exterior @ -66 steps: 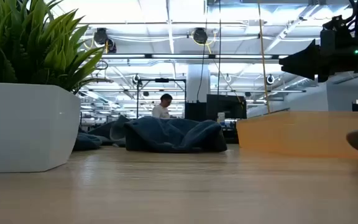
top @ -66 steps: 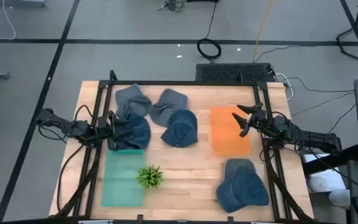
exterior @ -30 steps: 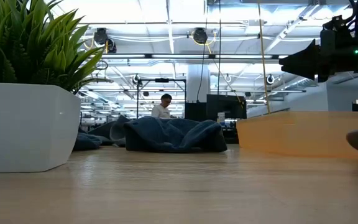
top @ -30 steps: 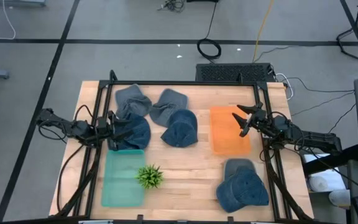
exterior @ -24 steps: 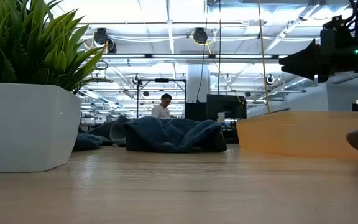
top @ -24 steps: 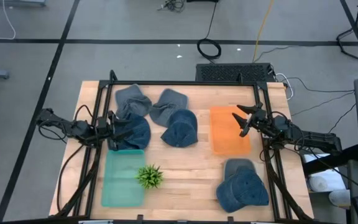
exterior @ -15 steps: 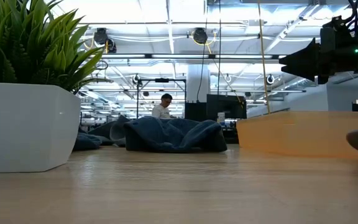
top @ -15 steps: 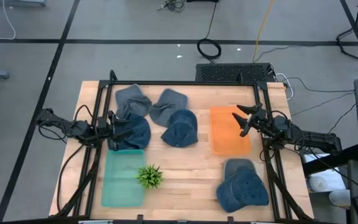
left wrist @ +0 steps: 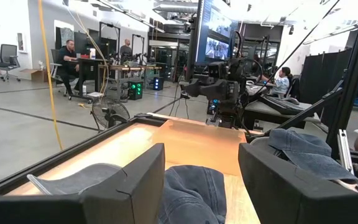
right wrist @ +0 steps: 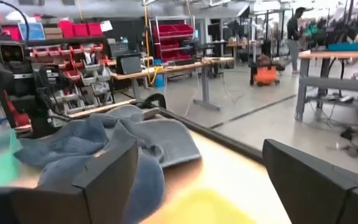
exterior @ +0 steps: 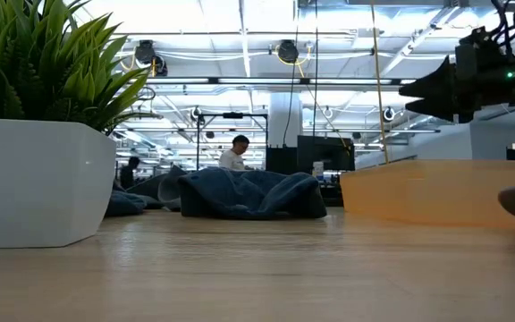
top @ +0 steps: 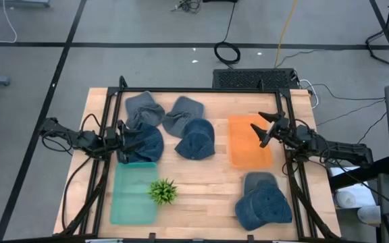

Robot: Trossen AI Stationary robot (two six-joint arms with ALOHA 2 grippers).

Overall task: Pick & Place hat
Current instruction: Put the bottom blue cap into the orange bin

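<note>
Several blue-grey hats lie on the wooden table. My left gripper hovers open at the left side, against the left edge of a dark blue hat. In the left wrist view another dark blue hat lies ahead between my open fingers. My right gripper hangs open over the orange tray, above its rim in the low view. Through the right wrist view I see hats across the table.
A green tray with a small potted plant beside it sits near the left near corner. Two hats are stacked near the right near corner. Three more hats lie toward the far edge. A black frame rims the table.
My right gripper has risen slightly above the orange tray and opened wider. The left gripper and the hats have stayed put.
</note>
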